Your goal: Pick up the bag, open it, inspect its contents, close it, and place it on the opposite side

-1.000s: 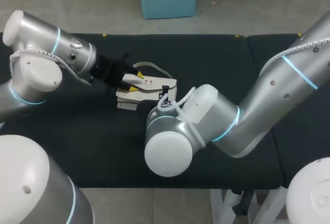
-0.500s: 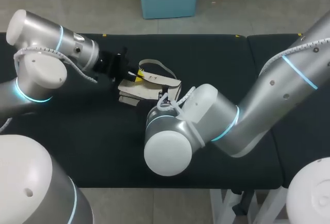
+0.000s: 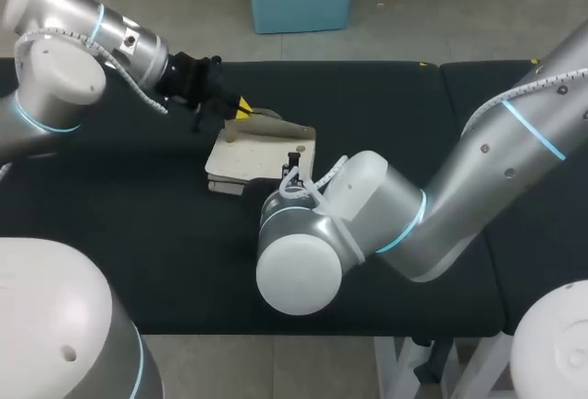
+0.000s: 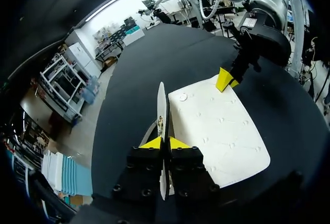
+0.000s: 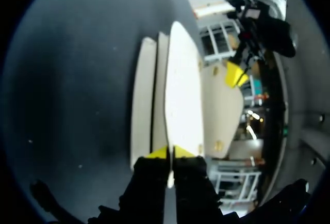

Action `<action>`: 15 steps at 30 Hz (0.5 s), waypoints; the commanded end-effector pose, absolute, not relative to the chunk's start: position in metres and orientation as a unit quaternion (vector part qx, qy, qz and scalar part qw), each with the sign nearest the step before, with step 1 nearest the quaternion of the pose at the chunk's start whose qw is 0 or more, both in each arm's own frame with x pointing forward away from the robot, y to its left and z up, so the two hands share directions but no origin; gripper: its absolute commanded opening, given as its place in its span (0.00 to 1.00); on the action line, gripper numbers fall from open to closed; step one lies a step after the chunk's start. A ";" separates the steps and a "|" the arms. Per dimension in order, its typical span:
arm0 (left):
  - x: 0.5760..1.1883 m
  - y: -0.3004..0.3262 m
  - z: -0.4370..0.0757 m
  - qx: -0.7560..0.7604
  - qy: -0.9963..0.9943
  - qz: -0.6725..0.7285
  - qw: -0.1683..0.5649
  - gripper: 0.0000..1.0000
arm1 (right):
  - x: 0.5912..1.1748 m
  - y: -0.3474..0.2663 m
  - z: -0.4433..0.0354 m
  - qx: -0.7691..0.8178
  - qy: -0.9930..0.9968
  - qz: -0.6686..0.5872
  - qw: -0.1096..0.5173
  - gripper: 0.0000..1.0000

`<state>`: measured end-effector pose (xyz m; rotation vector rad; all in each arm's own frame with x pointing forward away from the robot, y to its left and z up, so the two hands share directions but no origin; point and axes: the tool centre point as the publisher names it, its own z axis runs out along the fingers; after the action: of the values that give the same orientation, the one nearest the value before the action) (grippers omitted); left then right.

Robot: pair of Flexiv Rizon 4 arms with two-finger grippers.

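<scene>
Head view: the left gripper [image 3: 237, 110] has drawn back toward the table's [image 3: 386, 96] far edge over the last second, and it has taken the top flap [image 4: 162, 100] of the cream bag [image 3: 262, 153] up with it. A moment ago that gripper sat low over the bag with the strap loop showing. Now the flap stands raised and the strap is partly hidden behind it. Both fingers are pinched on the flap's thin edge, as the left wrist view shows. The right gripper [image 3: 294, 162] has not shifted and is clamped on the opposite edge, pinning the bag down. The bag lies on the table left of the middle, nearer the far edge. I'd say the opening step is underway and the inspection comes next.
</scene>
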<state>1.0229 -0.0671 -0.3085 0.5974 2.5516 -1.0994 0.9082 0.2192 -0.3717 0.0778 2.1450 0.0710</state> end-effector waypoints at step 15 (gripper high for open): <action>1.016 -0.066 -0.337 0.215 0.886 -0.373 0.171 1.00 | 0.907 0.220 -0.374 0.032 0.877 0.029 0.479 0.00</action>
<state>1.0162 -0.0625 -0.3320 0.6176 2.5262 -1.0614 0.9080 0.2189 -0.3717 0.0783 2.1450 0.0704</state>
